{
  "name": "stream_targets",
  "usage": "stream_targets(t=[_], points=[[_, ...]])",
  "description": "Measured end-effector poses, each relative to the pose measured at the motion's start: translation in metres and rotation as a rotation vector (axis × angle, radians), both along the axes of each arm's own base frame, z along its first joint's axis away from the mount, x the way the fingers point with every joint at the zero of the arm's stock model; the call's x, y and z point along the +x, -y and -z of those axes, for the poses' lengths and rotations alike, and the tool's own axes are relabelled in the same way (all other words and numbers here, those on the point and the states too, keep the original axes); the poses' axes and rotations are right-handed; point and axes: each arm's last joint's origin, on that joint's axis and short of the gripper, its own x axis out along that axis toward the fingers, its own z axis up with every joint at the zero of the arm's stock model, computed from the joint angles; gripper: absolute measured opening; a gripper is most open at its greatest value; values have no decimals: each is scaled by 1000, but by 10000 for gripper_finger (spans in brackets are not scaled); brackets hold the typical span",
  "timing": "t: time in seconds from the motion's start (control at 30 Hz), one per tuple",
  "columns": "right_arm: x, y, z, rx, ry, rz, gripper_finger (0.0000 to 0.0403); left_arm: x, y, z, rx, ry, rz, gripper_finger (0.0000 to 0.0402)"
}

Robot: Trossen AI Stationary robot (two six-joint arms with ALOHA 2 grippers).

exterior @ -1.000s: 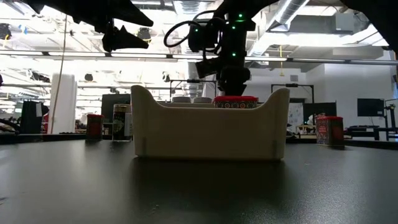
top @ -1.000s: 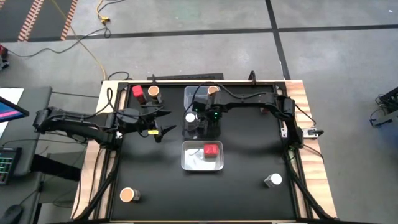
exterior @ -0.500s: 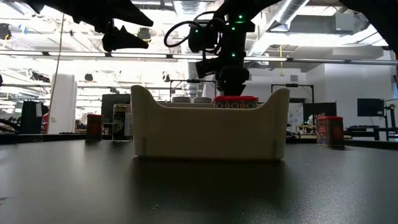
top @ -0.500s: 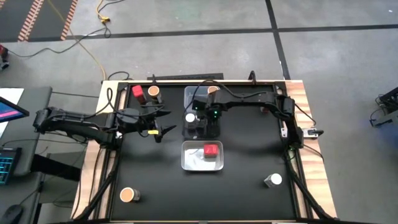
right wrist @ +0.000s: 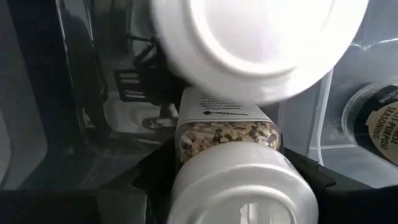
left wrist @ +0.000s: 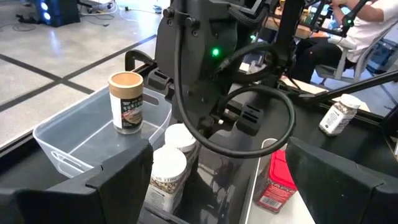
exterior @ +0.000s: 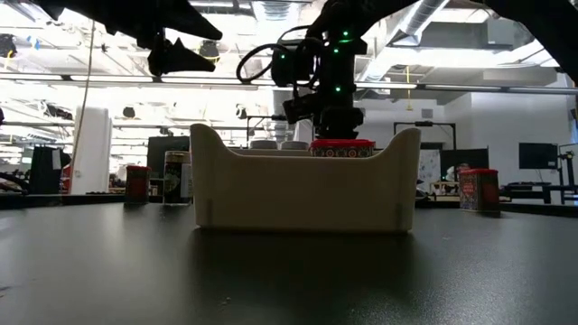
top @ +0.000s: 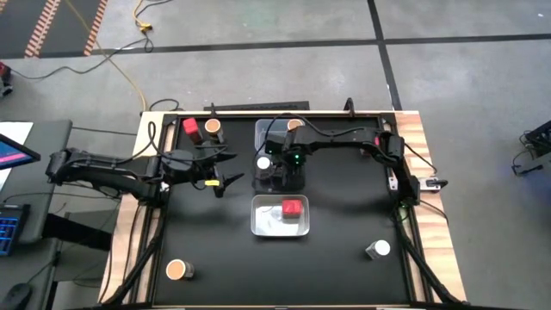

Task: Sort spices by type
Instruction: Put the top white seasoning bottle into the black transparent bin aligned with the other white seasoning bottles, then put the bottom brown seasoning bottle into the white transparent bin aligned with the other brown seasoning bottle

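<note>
Roughly halfway, I'd say, judging by the black table [top: 344, 215] with its pale wooden edge: three plastic bins, two clear and the near one opaque, sit in a column at its middle, rectangular, thin-walled and glossy, and each already holds one kind. The far bin [top: 263, 133] has a tan-topped jar [top: 295, 125], a small cylinder with a printed label. The near bin [top: 263, 226] has a red jar [top: 293, 208] with a square top. The middle bin [top: 260, 179] is where the work is. The right gripper [top: 287, 170] is down inside it, right at a white-topped jar [right wrist: 239, 180] with a smooth round cap and coarse mixed grains showing through its clear body. Whether that gripper is clamped on the jar I cannot tell. A second white-capped jar [right wrist: 255, 43] stands just beside it in the same bin. The left gripper [top: 226, 170] hangs wide open and empty over the mat, near the middle bin. Five jars are left loose: a red one [top: 190, 127] and a tan one [top: 213, 129] side by side at the far left, another tan one [top: 178, 269] at the near left, another red one at the far right, and a white one [top: 377, 250] at the near right.
</note>
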Motion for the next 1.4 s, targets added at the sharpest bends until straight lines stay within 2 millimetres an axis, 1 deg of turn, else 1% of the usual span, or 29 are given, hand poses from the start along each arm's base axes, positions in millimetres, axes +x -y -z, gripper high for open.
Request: stream_targets(t=[0.33,0.5,0.77,0.9,1.0,1.23,1.33,1.4], points=[[0,0,1,1,-2,8,240,0,0,2,0,-17,0,352],[0,0,1,0,-7,-14,241,0,0,2,0,-17,0,352],[-1,0,4,0,-22,-18,271,0,0,2,0,-17,0,352],[-2,0,1,1,-26,-17,276,0,0,2,0,-17,0,352],[-2,0,-10,1,-24,-17,277,0,0,2,1,-18,0,352],[-4,0,-52,6,-32,14,277,0,0,2,6,-20,1,352],[-12,1,-73,12,-31,70,277,0,0,2,7,-20,1,352],[-23,1,-88,12,-7,112,277,0,0,2,7,-20,1,352]])
